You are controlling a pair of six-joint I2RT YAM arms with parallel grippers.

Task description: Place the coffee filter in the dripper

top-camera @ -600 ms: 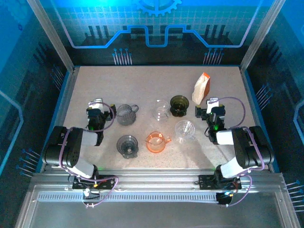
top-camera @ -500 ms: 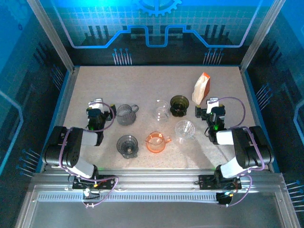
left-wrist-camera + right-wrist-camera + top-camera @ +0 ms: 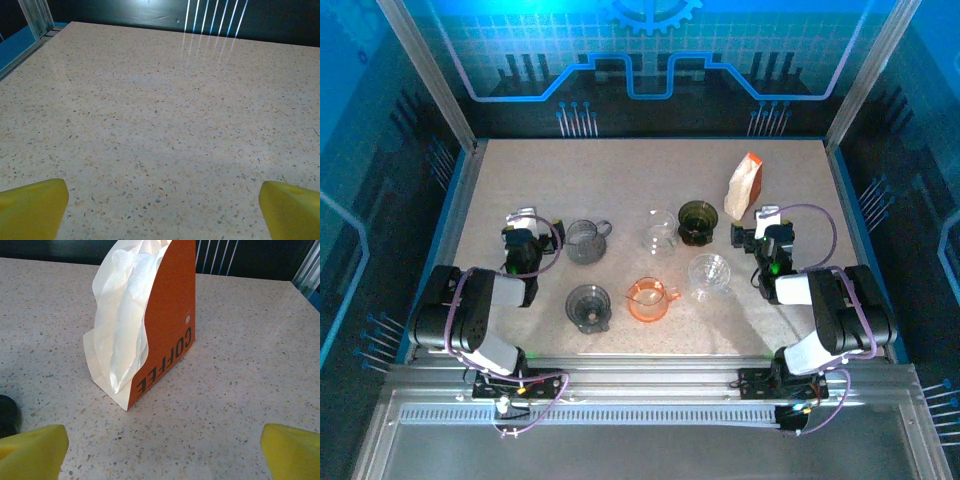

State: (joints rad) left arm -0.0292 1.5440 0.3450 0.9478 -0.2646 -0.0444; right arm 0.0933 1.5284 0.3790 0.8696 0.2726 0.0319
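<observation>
The coffee filters (image 3: 122, 315) are white papers standing in an orange box (image 3: 745, 186) marked COFFEE at the table's back right. Several drippers stand mid-table: a grey one (image 3: 585, 241), a clear one (image 3: 661, 231), a dark one (image 3: 697, 221), another clear one (image 3: 709, 276), an orange one (image 3: 650, 299) and a dark grey one (image 3: 588, 307). My right gripper (image 3: 162, 455) is open just in front of the filter box, its yellow fingertips (image 3: 32, 450) wide apart with nothing between them. My left gripper (image 3: 162, 212) is open over bare table, left of the grey dripper.
The speckled table (image 3: 620, 180) has free room along its back and left. A metal frame post (image 3: 35, 15) stands at the table's far left corner. The dark dripper's edge (image 3: 6, 415) shows at the left of the right wrist view.
</observation>
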